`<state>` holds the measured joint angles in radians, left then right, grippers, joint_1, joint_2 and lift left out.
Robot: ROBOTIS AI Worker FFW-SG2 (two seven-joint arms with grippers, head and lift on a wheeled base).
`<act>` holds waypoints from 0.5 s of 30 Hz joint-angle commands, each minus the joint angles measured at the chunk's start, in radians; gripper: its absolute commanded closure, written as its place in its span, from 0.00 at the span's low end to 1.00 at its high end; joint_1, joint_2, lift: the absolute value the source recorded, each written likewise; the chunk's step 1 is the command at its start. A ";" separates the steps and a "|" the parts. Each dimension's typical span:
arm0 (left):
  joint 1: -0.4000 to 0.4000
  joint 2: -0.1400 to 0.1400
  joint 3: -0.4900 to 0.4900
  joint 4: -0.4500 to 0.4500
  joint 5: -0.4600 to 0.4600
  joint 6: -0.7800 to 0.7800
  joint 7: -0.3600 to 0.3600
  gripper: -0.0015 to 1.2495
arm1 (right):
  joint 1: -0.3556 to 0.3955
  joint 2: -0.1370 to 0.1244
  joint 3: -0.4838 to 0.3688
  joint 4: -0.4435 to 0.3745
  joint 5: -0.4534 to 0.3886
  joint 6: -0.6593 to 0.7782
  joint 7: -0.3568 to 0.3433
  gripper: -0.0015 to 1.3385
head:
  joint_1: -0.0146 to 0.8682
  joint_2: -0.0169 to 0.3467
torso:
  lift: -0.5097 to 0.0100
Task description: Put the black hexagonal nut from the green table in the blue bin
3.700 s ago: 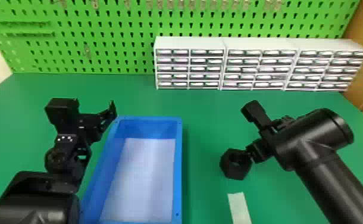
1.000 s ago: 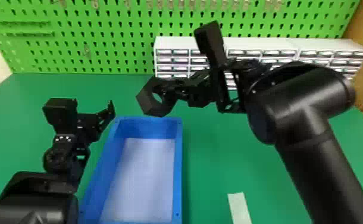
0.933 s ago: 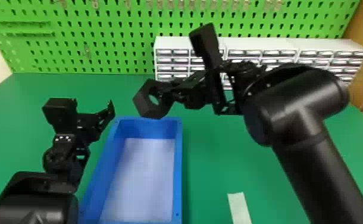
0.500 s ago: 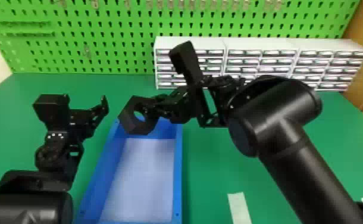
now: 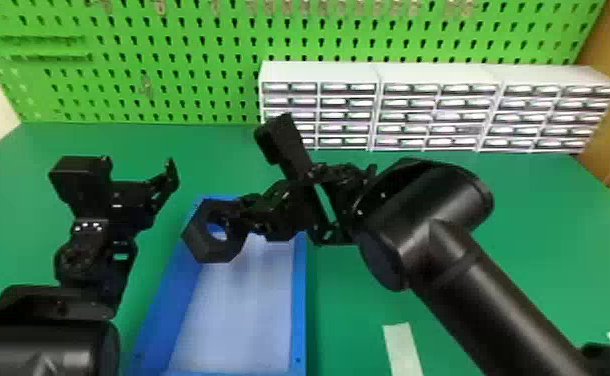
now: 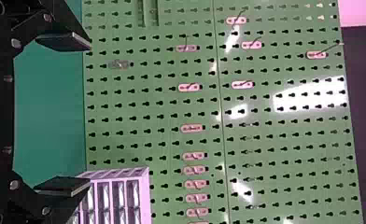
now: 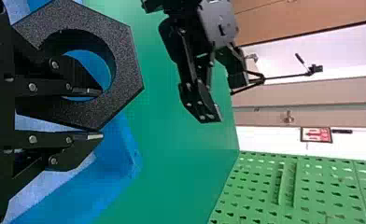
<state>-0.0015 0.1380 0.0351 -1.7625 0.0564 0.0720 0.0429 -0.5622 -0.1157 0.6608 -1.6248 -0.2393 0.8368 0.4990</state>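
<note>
the nut (image 5: 216,250) is up off the table (image 5: 349,300), held over the far end of the bin (image 5: 299,300), by the bin's far left corner. its hole faces the head camera, and a bit of the bin's blue wall shows through it. the right gripper (image 5: 234,214) pinches the nut by one side of its ring: in the right wrist view one finger sits inside the hole and the other lies against the outer face, with the ring's wall between them. the right arm (image 5: 489,295) reaches in from the table's right side, across to the bin.

the left gripper (image 5: 138,162) is over the table's left part, beside the bin and apart from the nut. its fingers (image 6: 64,186) are spread well apart, with nothing between them.

the bin stands lengthwise on the table, between the two arms, its pale bottom (image 5: 239,320) showing below the nut. a white strip (image 5: 403,350) lies on the table to the right of the bin, near the head view's bottom edge. white drawers (image 5: 439,107) stand in a row along the table's far edge, from about the middle to the far right corner. behind them rises the green pegboard (image 5: 194,65), with hooks (image 5: 159,7) on it.
</note>
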 commanded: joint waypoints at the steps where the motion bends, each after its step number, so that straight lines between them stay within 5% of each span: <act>1: -0.002 0.000 0.000 0.000 -0.001 0.000 0.000 0.20 | -0.004 -0.004 0.033 0.031 -0.011 -0.030 -0.011 0.74 | 0.79 0.19 | 0.79; 15: 0.000 0.000 0.000 0.000 -0.001 0.000 0.000 0.20 | -0.018 -0.016 0.105 0.115 -0.029 -0.081 -0.031 0.74 | 0.79 0.19 | 0.79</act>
<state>-0.0030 0.1380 0.0343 -1.7626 0.0552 0.0721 0.0429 -0.5790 -0.1297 0.7545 -1.5189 -0.2646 0.7575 0.4708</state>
